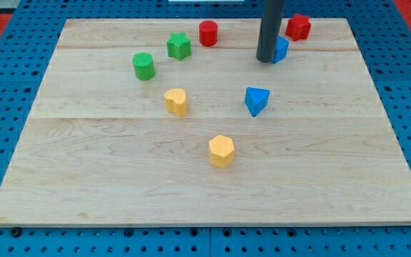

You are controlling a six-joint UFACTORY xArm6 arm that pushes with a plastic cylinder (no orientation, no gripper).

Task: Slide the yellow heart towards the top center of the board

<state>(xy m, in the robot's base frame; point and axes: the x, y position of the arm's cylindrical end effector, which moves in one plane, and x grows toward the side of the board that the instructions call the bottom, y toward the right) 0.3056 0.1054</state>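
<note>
The yellow heart [176, 101] lies left of the board [105, 193] centre and is the block to slide. My tip [265, 60] rests on the board well to the upper right of the heart, touching a partly hidden blue block [282, 48]. The arm carries no pincer, only a rod. A blue triangle block [256, 100] lies right of the heart, a yellow hexagon [221, 150] lower right. A green cylinder [143, 66] lies upper left, a green star [179, 46] above, a red cylinder [207, 33] and a second red block [298, 26] farther upper right.
</note>
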